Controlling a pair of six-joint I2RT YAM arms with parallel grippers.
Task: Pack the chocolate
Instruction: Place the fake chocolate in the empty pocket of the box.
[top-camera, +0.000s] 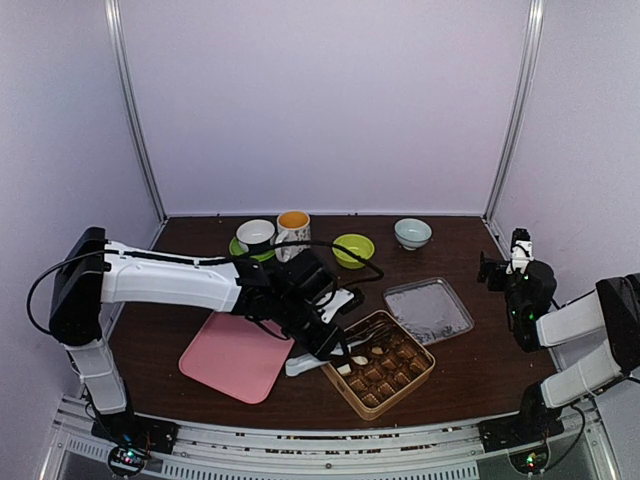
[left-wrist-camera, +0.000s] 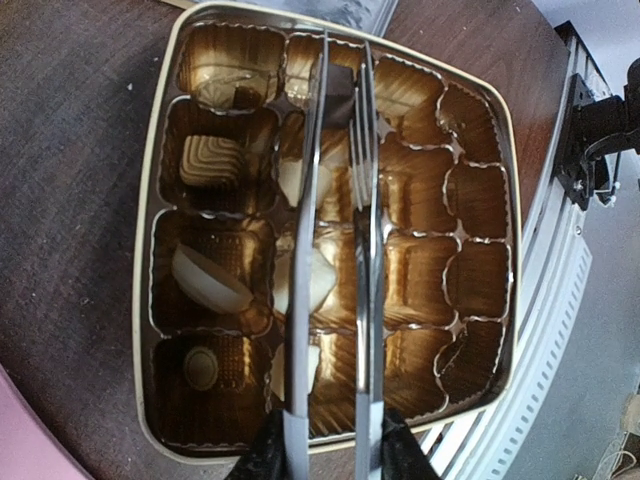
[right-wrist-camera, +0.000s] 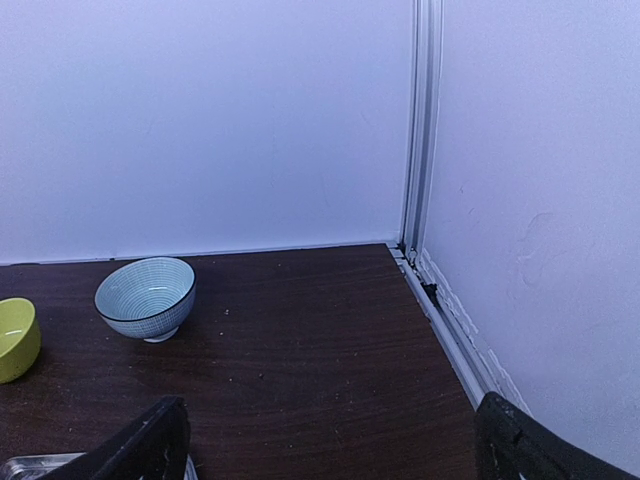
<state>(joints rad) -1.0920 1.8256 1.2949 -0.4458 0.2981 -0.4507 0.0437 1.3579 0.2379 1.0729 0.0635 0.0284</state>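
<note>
Top view: left gripper (top-camera: 322, 335) hung over the gold tray (top-camera: 431, 368) near the table's centre, chocolate (top-camera: 378, 378) lying in its compartments. Left wrist view: that gripper was clamped on the metal tongs (left-wrist-camera: 300, 300), a dark piece (left-wrist-camera: 340, 95) between their tips, cream pieces (left-wrist-camera: 212, 160) in several cells. Right wrist view: right gripper (right-wrist-camera: 330, 445) stood spread wide and empty, a blue bowl (right-wrist-camera: 146, 296) far left of it.

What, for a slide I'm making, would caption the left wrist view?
Left gripper holds metal tongs, a dark chocolate between their tips, over a gold tray holding several pieces.
</note>
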